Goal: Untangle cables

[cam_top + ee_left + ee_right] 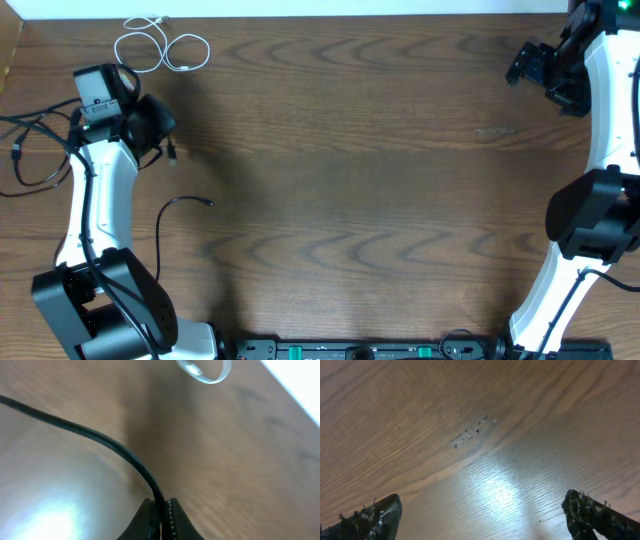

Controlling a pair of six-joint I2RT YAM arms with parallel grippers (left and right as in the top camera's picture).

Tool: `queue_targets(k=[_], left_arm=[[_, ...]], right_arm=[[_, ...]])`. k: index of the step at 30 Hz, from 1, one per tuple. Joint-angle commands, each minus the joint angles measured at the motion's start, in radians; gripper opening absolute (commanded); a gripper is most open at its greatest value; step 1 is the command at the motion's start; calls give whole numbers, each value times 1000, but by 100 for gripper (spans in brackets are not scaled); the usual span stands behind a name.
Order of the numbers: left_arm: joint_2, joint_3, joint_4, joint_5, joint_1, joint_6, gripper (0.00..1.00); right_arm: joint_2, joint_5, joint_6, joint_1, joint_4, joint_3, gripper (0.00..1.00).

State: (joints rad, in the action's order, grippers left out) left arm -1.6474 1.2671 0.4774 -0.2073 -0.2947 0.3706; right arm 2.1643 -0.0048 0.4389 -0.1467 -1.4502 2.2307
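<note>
Wood-grain table (380,180), bare across the middle and right; every cord sits at the left end. White cable (160,47) lies coiled near the far left corner, apart from the black ones, and looks free. Left gripper (161,510) is just on the near side of it, jaws pressed together on a black cable (100,440). The cord enters right at the tips and runs off up-left over the wood. Overhead shows a short black end (172,152) beside that gripper, likely a plug, too small to be sure. Black loops (35,150) lie left of the left arm, probably the same cord, can't confirm. Second black cable (165,228) lies right of that arm, one end curling toward table centre, with no visible crossing with the white one.

Step, my read: separation partway done. White is out, and one black cord is pinched. Next move calls for letting go of the held cord, here at the left end of the table.

Right gripper (482,510): jaws spread wide, holding nothing, touching nothing, above bare wood at the far right corner, well apart from every cable. It could pin the other cord if brought over.
</note>
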Motion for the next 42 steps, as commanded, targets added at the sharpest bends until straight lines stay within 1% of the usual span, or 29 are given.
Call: queue_targets(k=[1,5,6,8,9,10,11,18,23,25,27,28,29,32,33,38,42], left_arm=[[4,20,-39,-121,0,10,7],[4,20,-53,-108,-3,8,8],[3,20,-50,-92,-2,8,15],[3,18,-37,-71,-2,4,32],[3,16,-27,-58,-2,4,44],[3,15,-18,-48,-2,4,63],[3,13,-1,-31,-2,3,70],[3,13,113,-12,-2,-2,70],[3,13,275,11,-2,7,70],[3,2,340,77,-2,105,70],[3,-29,385,106,-2,213,71],[3,-48,389,103,-2,244,74],[3,-68,389,103,-1,272,85],[3,-132,383,100,2,311,88],[3,-154,377,94,3,312,95],[3,-229,344,88,3,325,95],[3,-269,264,89,3,422,94]], right_arm=[[9,2,-10,-2,-2,-1,99],[9,2,-10,-2,-2,-1,99],[9,2,-10,-2,-2,-1,99],[9,2,-10,-2,-2,-1,99],[9,2,-10,-2,-2,-1,99],[9,2,-10,-2,-2,-1,99],[9,2,-10,-2,-2,-1,99],[9,2,-10,-2,-2,-1,99],[9,2,-10,-2,-2,-1,99],[9,2,-10,-2,-2,-1,99],[9,2,-10,-2,-2,-1,99],[9,2,-10,-2,-2,-1,99],[9,2,-10,-2,-2,-1,99],[9,2,-10,-2,-2,-1,99],[9,2,-10,-2,-2,-1,99],[9,2,-10,-2,-2,-1,99],[9,2,-10,-2,-2,-1,99]])
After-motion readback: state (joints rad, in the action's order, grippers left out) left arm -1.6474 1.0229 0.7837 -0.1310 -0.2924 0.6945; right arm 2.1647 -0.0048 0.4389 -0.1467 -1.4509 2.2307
